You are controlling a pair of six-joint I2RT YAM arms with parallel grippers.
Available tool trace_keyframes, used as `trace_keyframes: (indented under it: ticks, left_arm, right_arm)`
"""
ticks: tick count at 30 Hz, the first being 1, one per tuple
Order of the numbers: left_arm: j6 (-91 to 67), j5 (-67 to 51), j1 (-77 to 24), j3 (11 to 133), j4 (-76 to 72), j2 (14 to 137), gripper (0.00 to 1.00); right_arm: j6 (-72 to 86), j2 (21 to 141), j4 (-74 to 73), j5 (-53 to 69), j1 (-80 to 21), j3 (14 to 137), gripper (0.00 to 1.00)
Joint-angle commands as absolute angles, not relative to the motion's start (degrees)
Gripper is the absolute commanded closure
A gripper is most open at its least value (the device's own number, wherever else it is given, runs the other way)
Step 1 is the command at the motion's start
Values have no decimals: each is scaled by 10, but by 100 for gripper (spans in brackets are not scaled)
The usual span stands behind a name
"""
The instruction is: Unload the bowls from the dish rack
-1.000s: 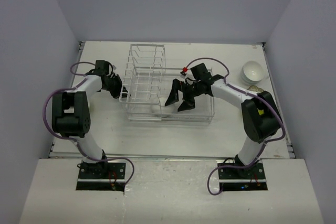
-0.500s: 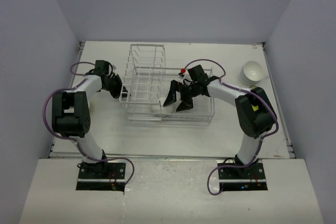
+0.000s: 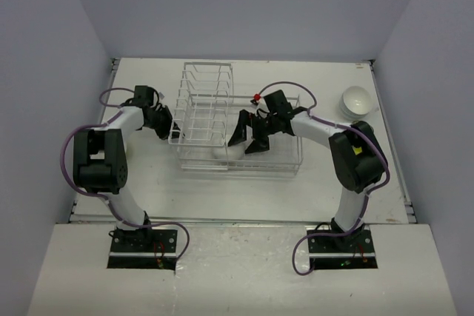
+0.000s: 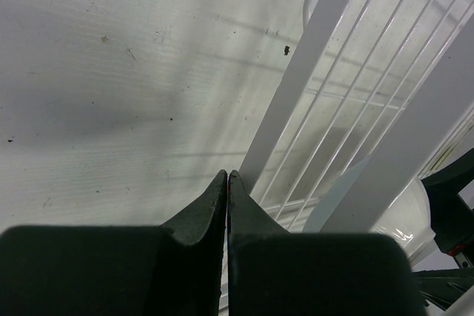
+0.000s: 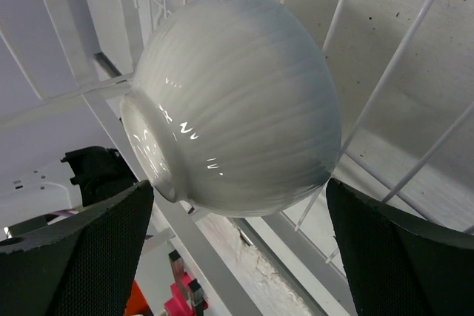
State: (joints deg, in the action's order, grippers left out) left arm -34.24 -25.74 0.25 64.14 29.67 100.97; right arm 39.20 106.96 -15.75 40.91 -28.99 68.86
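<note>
Right gripper (image 3: 246,143) is spread wide inside the low basket of the dish rack (image 3: 204,101), fingers flanking a white bowl (image 5: 237,101), not closed on it; bowl lies tipped on its side on the wires beside the taller slotted section; right arm reaches in from the right. Left gripper (image 4: 227,180) is pinched together on nothing, tips at the rack's left outer rail over the table (image 4: 111,72); forearm angled toward the rack. We see a yellow sticker (image 3: 356,151) on the right arm, print too small to read; stacked bowls (image 3: 356,99) sit far right, well apart.
</note>
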Motion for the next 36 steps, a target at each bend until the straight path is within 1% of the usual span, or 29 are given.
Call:
trace_keyframes:
  ticks: [1,6,10,14,22,25,27,36]
  left_arm:
    - [-330,-298,0,638,292,1008,100]
    - [-326,-301,0,630,289,1007,100]
    - [-328,-301,0,628,285,1008,100]
    - [-329,-306,0,630,282,1009,100]
    - [-333,-309,0,632,276,1012,100]
    - [-333,-309,0,634,277,1015,100]
    - [-335,-309,0,632,276,1015,100]
    - [-335,-308,0,630,275,1016,100]
  right_arm:
    - [399,1076,-141,414,-294,719,2]
    - [391,1075,-171,402,-303,758,2]
    - [402,1086,-171,416,-308,779,3]
    - [381,1085,-210,386,-323,799,3]
    - [397,1104,-196,411,-330,793,4]
    - [410,1112,-178,426,-333,788,6]
    - [412,1125,-173,438,-335,794,9]
    - [417,1164,-168,455,-341,841,11]
